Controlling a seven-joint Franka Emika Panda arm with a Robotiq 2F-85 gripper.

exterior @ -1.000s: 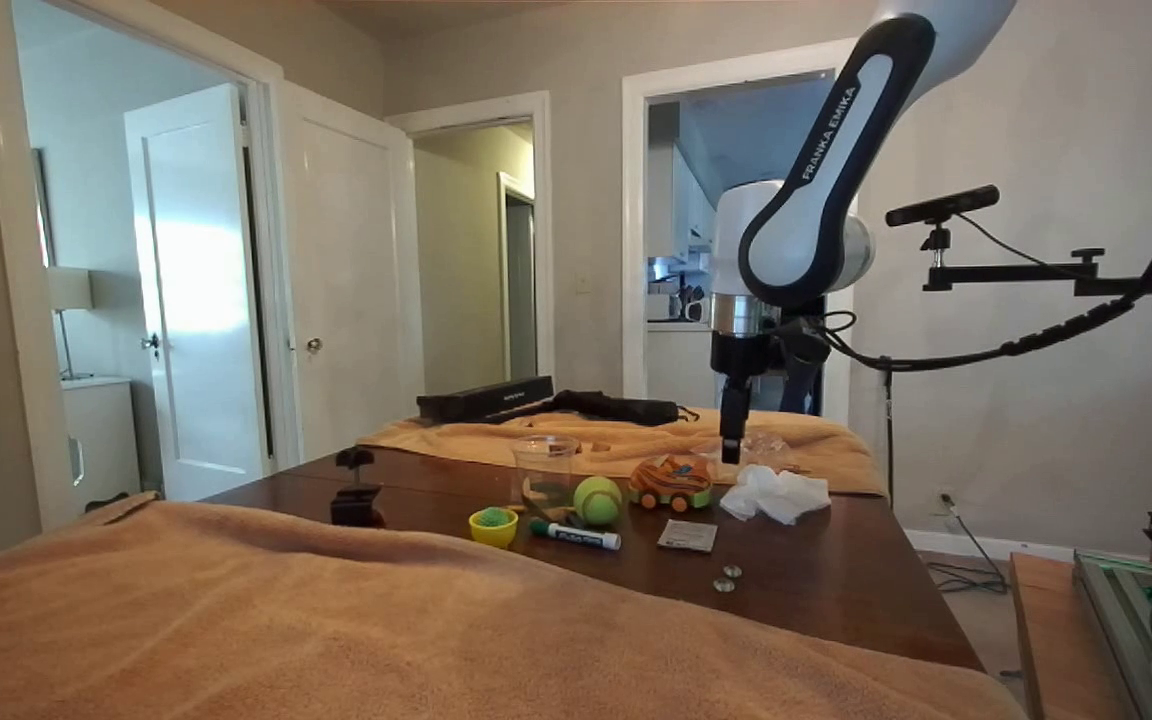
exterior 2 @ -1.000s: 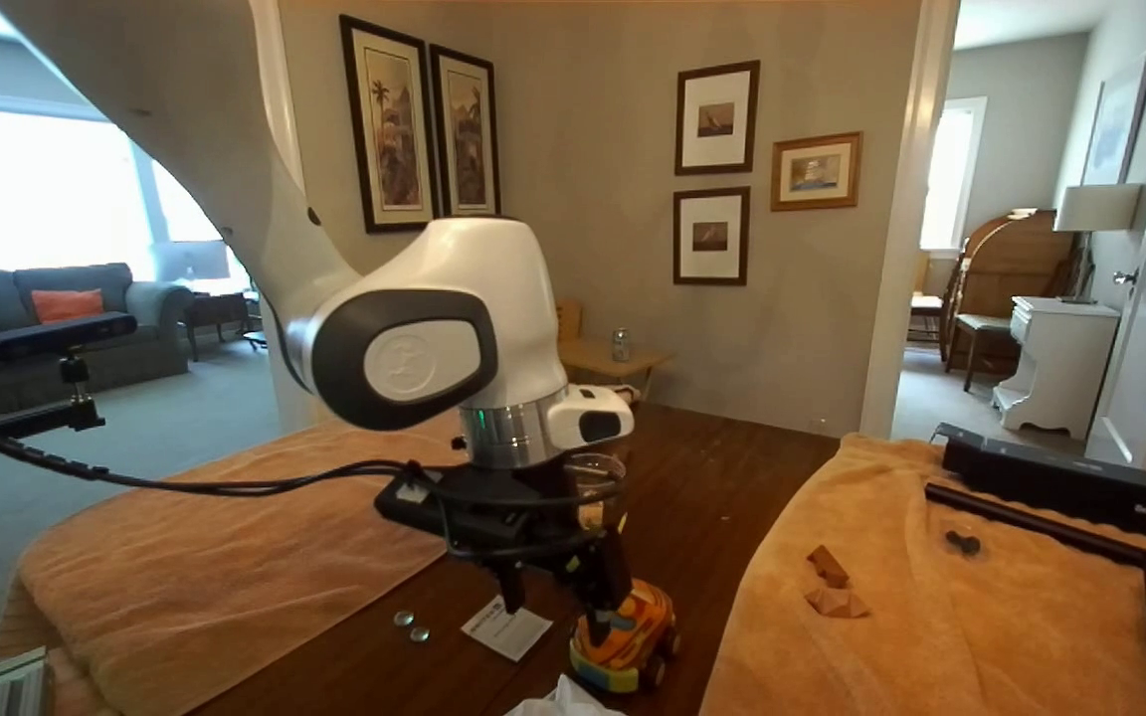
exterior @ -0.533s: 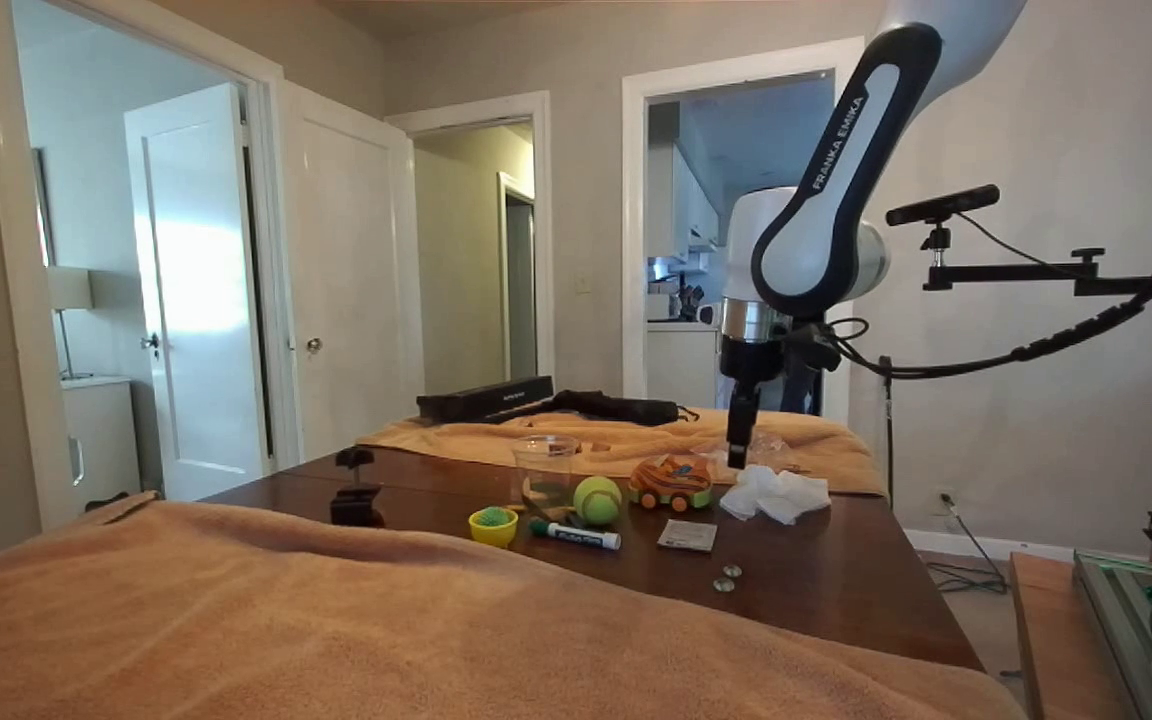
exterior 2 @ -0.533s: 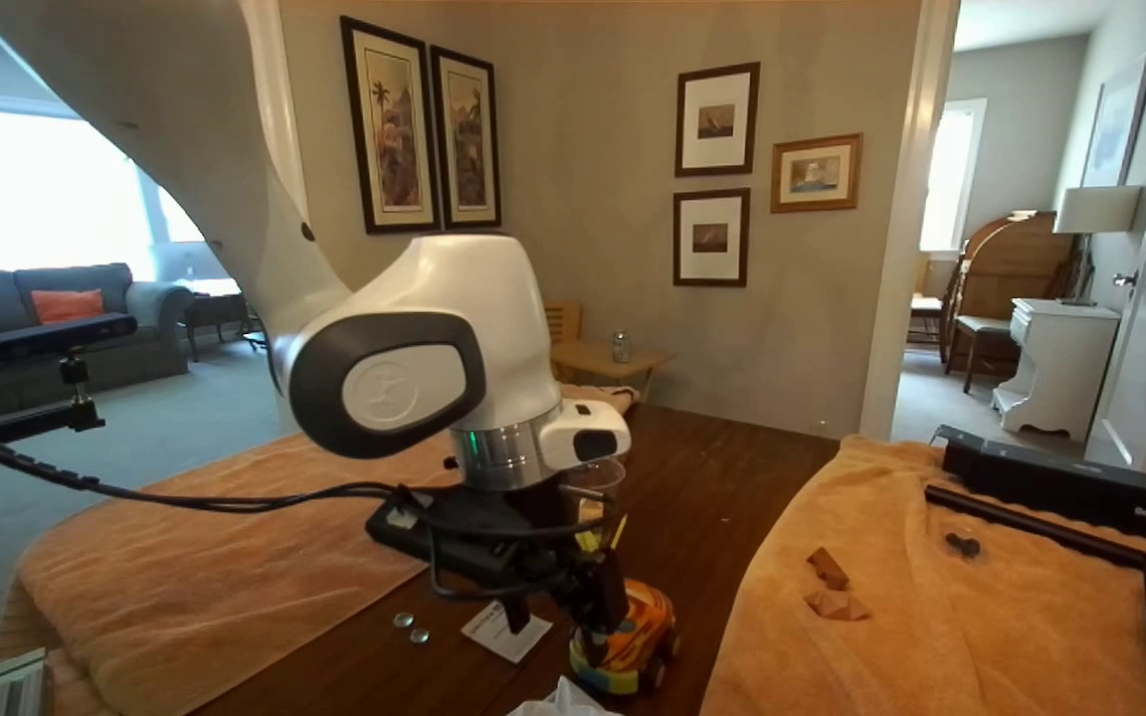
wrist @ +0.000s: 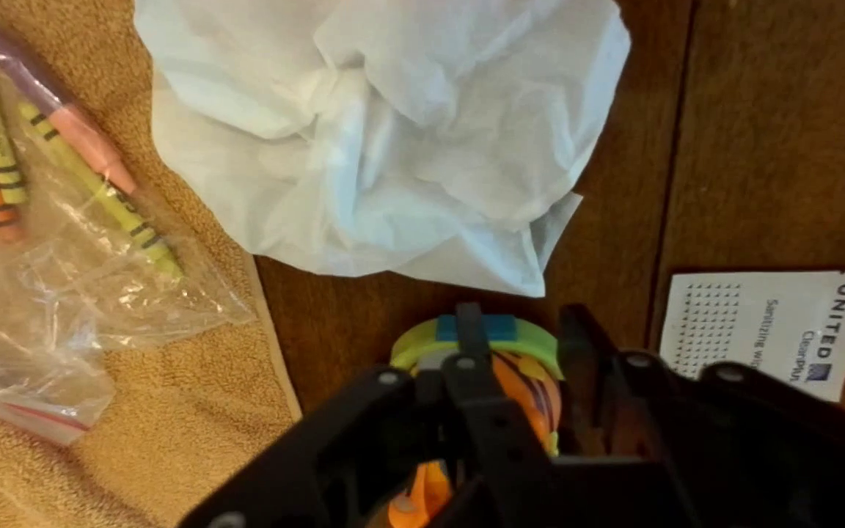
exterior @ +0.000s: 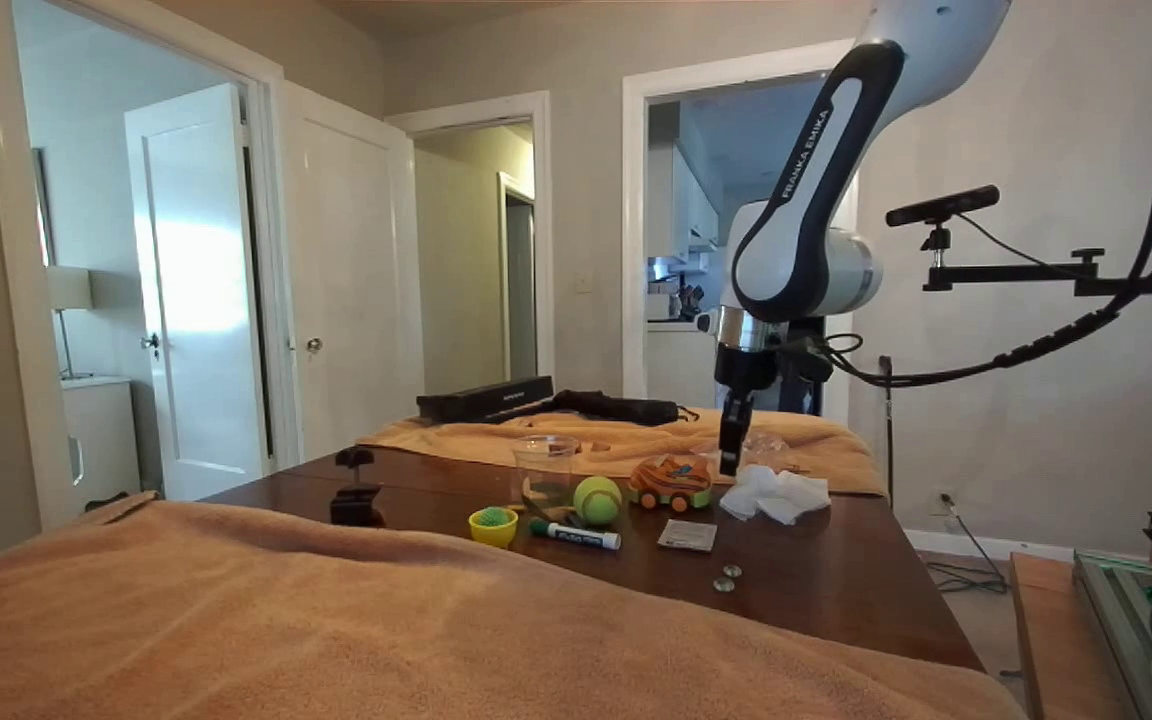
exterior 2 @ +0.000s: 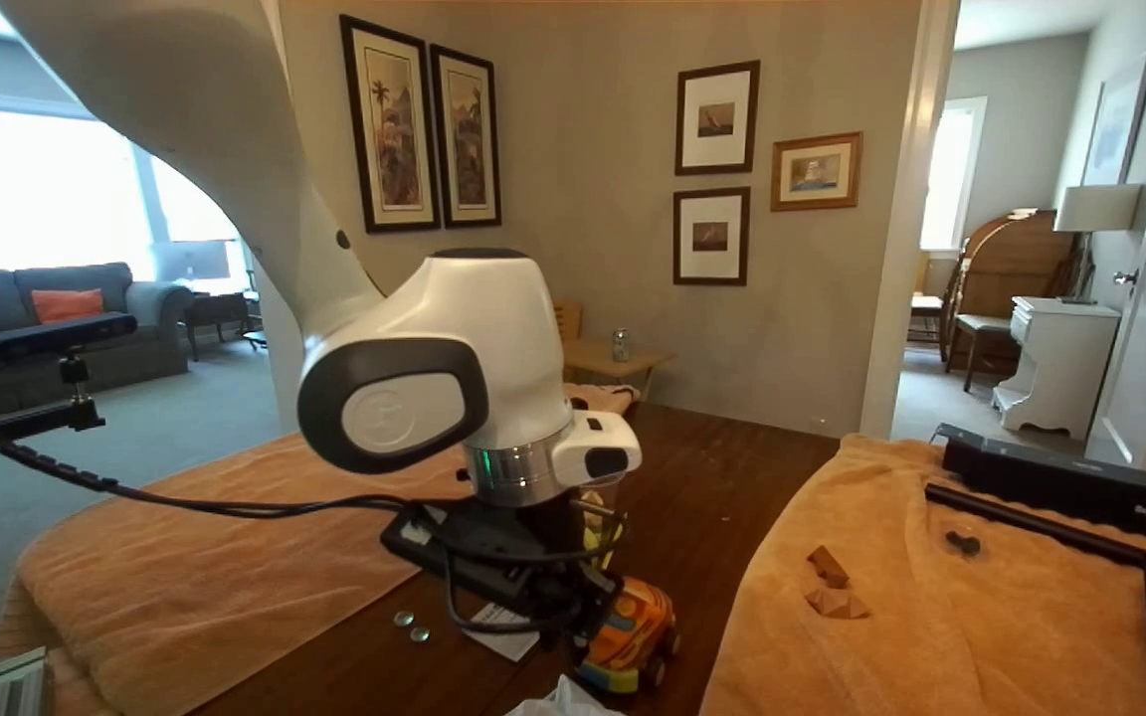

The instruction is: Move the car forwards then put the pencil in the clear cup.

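Note:
The toy car [exterior: 671,483], orange with green trim, stands on the dark table in both exterior views. Above its end by the white tissue hangs my gripper [exterior: 729,466], fingers pointing down. From the wrist view, one finger of the gripper [wrist: 522,320] crosses over the car [wrist: 532,378] and the other is beside it; the jaws are part-way open with a gap and no grip shows. The clear cup [exterior: 544,465] stands upright behind a tennis ball. A pencil cannot be made out for certain; a white marker [exterior: 576,535] with a green cap lies before the ball.
Crumpled white tissue [wrist: 386,147] lies close to the car. A sanitizing wipe packet [exterior: 687,535], two glass beads [exterior: 726,578], the tennis ball [exterior: 598,500] and a small yellow cup [exterior: 493,527] are on the table. Bagged crayons [wrist: 92,183] rest on the orange towel.
My gripper has come down a little, and its fingers have drawn closer together. The arm has tilted slightly. The car, the cup and the marker have stayed in place.

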